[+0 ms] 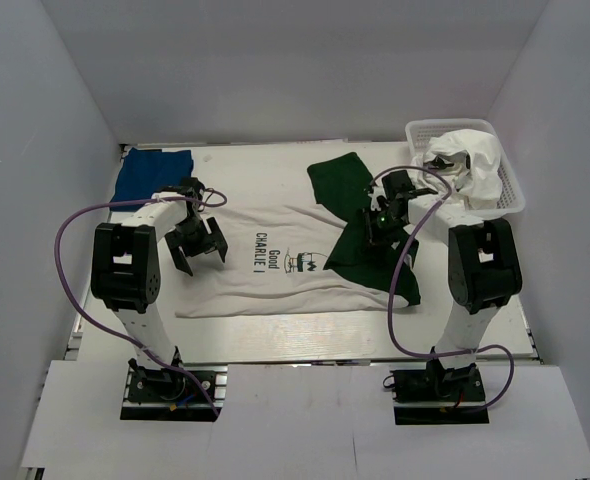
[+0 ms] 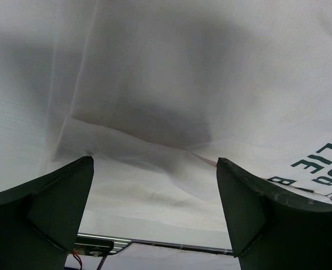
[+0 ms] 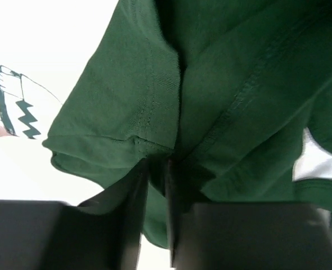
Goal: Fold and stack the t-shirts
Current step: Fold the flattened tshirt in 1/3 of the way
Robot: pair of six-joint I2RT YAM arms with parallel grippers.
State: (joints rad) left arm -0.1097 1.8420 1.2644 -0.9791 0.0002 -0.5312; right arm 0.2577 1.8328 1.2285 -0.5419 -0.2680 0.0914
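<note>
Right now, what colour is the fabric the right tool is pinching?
Dark green, a sleeve of the white tee; best in the right wrist view.

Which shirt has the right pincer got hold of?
The white shirt with green sleeves, spread mid-table: the right pincer pinches its green sleeve. The blue shirt lies apart, far left.

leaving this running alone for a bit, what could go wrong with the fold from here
The right end effector pinches only a bunched edge of the green sleeve; it could slip free. The left end effector is open above the white tee, so a pull may drag the whole tee.
</note>
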